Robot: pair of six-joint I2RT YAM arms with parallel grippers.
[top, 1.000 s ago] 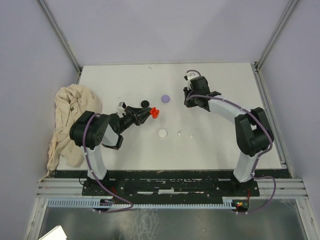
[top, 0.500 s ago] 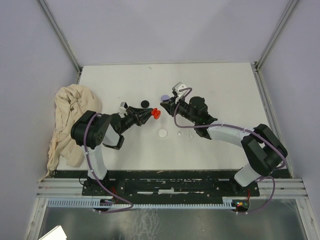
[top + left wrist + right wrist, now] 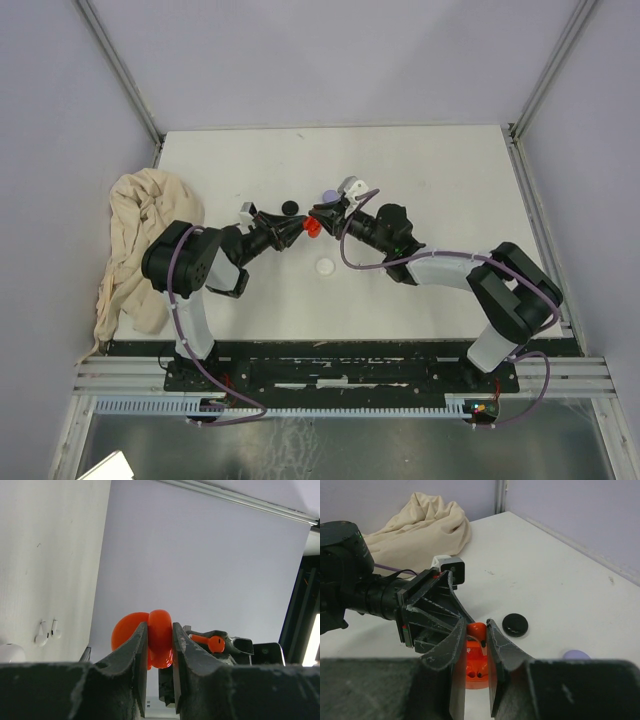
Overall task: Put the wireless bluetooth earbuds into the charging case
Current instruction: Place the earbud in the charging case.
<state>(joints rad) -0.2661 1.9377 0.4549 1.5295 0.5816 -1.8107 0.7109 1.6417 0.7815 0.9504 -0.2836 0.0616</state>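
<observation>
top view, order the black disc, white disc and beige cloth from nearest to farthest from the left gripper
From the left gripper:
1. black disc, just beyond its tip, on the far side.
2. white disc, on the near side, slightly to the right.
3. beige cloth, heaped far off to the left, behind the arm.

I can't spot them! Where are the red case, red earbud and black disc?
red case [image 3: 160, 637], left wrist view, its middle.
red earbud [image 3: 216, 643], left wrist view, round head.
black disc [image 3: 515, 624], right wrist view, middle.
</observation>
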